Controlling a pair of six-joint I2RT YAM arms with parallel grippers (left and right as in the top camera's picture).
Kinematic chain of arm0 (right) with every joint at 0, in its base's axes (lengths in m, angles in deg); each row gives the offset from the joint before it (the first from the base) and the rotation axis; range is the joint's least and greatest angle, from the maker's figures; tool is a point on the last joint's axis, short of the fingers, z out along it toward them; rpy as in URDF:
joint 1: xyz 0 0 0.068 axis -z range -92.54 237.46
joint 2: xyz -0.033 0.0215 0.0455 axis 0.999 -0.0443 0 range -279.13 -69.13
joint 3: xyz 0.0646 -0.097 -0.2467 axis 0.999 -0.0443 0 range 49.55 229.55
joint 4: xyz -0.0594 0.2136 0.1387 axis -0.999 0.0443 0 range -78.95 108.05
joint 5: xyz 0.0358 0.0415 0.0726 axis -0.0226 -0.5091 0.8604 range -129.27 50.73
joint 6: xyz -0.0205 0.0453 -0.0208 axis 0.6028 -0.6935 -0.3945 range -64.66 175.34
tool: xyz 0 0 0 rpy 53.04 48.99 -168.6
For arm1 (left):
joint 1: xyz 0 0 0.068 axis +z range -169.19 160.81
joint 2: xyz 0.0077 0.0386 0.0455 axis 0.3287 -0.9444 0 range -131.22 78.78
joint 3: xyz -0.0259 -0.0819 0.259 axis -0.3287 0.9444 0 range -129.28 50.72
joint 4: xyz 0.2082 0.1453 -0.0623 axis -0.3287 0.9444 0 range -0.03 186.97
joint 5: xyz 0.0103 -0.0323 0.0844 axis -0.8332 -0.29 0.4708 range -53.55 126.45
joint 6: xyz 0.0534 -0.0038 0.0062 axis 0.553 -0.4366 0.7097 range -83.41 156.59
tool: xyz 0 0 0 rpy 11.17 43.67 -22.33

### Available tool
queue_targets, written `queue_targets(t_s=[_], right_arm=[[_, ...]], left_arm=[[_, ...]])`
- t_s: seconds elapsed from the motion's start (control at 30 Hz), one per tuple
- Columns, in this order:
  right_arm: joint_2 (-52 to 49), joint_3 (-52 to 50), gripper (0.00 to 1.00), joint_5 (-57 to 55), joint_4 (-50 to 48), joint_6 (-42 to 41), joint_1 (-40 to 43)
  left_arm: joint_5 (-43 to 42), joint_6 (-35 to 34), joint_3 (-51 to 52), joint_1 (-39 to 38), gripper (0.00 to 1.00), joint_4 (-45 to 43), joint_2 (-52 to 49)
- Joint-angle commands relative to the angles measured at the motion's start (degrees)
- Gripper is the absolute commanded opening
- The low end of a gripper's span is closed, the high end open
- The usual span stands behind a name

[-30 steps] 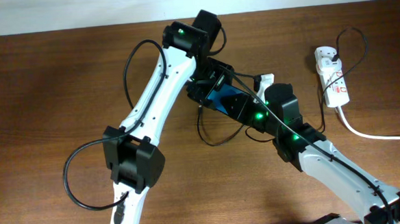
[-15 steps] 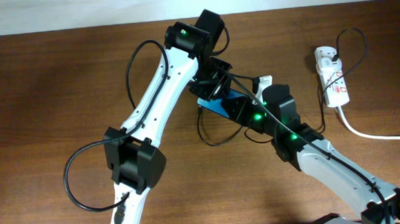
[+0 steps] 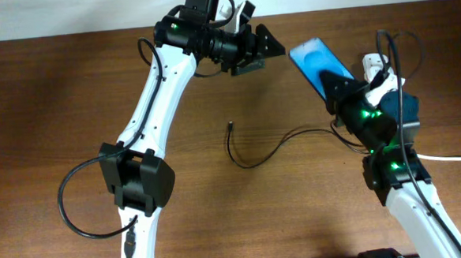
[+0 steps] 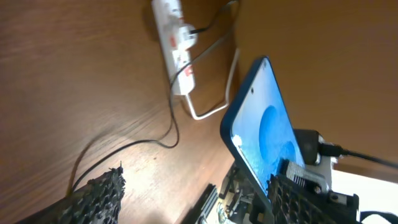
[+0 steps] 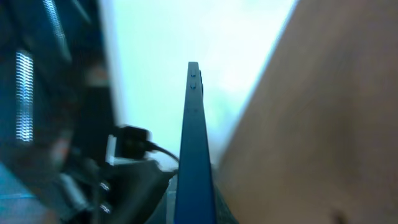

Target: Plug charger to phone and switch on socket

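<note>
brown wooden table (image 3: 47, 99) seen from overhead, with both arms raised above it. the phone (image 3: 314, 60), blue screen up and tilted, was off the table at about 2 o'clock of the overhead view, its lower end clamped in the right gripper (image 3: 340, 88); the right wrist view showed the phone edge-on and upright between blurred jaws. the left gripper (image 3: 264, 50), at about 12 o'clock, pointed towards 3 o'clock at the phone and stood apart from it; in the left wrist view its two fingers (image 4: 99, 194) were spread wide with nothing between them. the charger (image 3: 252, 161) lay loose on the table near the centre, its plug tip (image 3: 229, 125) at the 9 o'clock end of the curve, free of both grippers and well apart from the phone; the cable ran on towards 3 o'clock under the right arm. the socket (image 4: 175, 37) lay flat at about 3 o'clock, largely hidden overhead by the right arm, with a thin black cable plugged into it. a thick white cord (image 3: 453, 157) left it towards the 3 o'clock edge.
</note>
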Motion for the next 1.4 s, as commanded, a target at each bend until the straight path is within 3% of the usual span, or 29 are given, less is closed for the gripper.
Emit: queue_targets(t_s=[0.0,0.1,0.17,0.23,0.4,0.5,0.7,0.77,0.87,1.03,1.27,1.3,1.37], right_arm=[[-5.42,1.03,0.04,-5.95,-12.37,-10.75,-3.54],[-14.6,1.03,0.04,-10.38,-28.5,-13.07,-8.61],[-19.12,1.05,0.04,-11.67,-32.89,-16.2,-10.8],[-20.22,1.57,0.04,-12.2,-32.85,-20.0,-12.17],[-20.24,4.79,0.04,-14.47,-27.5,-20.59,-16.92],[-20.24,4.79,0.04,-14.23,-27.3,-20.57,-17.25],[-20.24,4.79,0.04,-12.76,-27.23,-20.55,-18.73],[-20.24,4.79,0.04,-12.79,-27.23,-20.52,-19.1],[-20.24,4.79,0.04,-12.68,-27.21,-20.52,-19.1],[-20.24,4.76,0.04,-12.44,-27.23,-20.52,-19.1],[-20.24,4.76,0.51,-12.46,-27.23,-20.0,-19.08],[-20.24,4.76,0.66,-12.48,-27.23,-19.89,-19.04],[-20.24,4.76,0.86,-11.74,-27.21,-13.68,-19.04]], left_arm=[[-7.72,-3.8,-0.72,0.37,0.79,-5.01,0.7],[-11.54,-13.33,-0.72,0.39,0.64,-13.6,0.7],[-11.37,-15.15,-0.72,0.39,0.62,-15.41,0.7],[-10.19,-16.59,-0.72,0.39,0.63,-16.11,0.7],[-6.88,-17.46,-0.72,0.24,0.59,-17.7,0.7],[-5.79,-17.46,-0.72,0.22,0.47,-17.66,0.7],[-3.39,-17.97,-0.72,0.22,0.42,-17.68,0.7],[-2.86,-18.12,-0.72,0.22,0.34,-17.64,0.7],[-2.89,-18.12,-0.72,0.22,0.04,-17.49,0.7],[-2.86,-18.1,-0.72,0.22,0.0,-17.49,0.7],[0.76,-17.38,-0.72,0.98,0.0,-15.93,0.7],[0.76,-17.03,-0.72,1.7,0.0,-15.93,0.7],[0.76,-14.82,-0.72,3.67,0.0,-15.37,0.7]])
